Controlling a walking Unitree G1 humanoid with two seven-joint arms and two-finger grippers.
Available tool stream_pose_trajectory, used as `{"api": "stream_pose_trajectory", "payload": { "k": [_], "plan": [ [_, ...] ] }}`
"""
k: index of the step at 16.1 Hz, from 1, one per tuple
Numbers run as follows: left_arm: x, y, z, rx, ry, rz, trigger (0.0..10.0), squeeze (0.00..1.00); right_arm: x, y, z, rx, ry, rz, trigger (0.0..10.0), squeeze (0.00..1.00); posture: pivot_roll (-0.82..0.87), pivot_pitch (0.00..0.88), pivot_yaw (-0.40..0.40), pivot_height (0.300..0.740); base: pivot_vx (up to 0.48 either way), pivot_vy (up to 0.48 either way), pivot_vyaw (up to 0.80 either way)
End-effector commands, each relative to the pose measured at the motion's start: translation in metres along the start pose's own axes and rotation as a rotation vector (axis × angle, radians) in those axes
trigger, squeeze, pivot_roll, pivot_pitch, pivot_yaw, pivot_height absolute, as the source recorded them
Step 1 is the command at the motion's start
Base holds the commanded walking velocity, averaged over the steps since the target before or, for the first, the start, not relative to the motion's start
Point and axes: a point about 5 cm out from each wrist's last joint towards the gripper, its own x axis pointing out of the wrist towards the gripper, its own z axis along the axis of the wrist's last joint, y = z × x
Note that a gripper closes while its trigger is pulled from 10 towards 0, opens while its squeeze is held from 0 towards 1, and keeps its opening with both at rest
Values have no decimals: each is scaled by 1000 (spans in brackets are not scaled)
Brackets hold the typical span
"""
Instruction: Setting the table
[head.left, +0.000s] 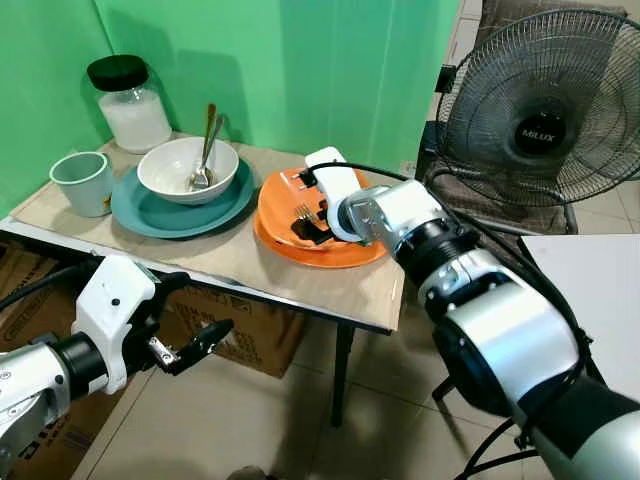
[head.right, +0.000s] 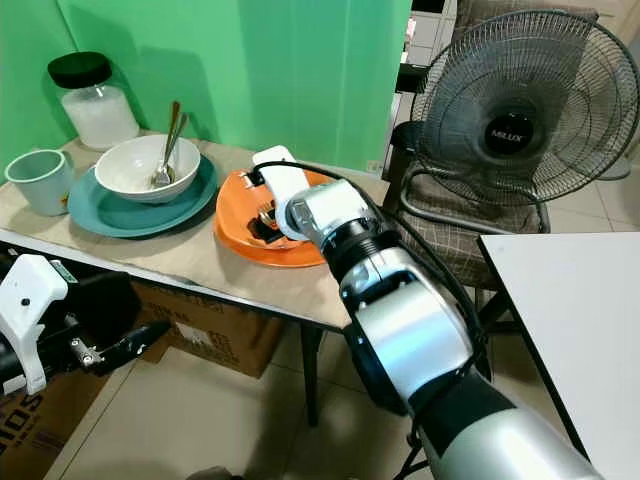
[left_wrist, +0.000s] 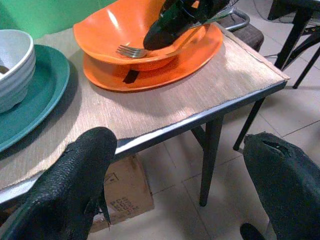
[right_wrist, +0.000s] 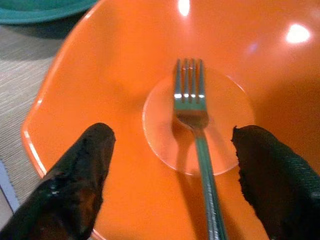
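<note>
Right tool (right_wrist: 170, 175) (fingers spread) straddles fork (right_wrist: 192, 107) in bowl (right_wrist: 115, 90).

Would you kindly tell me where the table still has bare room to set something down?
Bare mat runs along the table's front edge, before the teal plate and orange plate. The back is crowded: jar, cup, white bowl, and the right claw over the orange bowl.

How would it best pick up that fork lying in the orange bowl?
Probably by the thin handle, from above. The fork lies flat in the orange bowl, tines on the bottom, handle running up the sloping side. The right gripper hangs over it, open, one finger each side of the handle.
</note>
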Motion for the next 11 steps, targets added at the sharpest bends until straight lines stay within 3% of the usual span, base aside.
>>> {"api": "stream_pose_trajectory", "payload": {
  "k": [1,11],
  "plan": [
    [0,-1,4,21,-13,-11,10000,0,-3,0,8,-3,-25,-4,0,0,26,74,-9,740,0,0,0],
    [0,-7,5,6,-16,-56,10000,0,4,-6,-8,-23,46,-37,0,0,25,78,-7,740,0,0,0]
  ]
}}
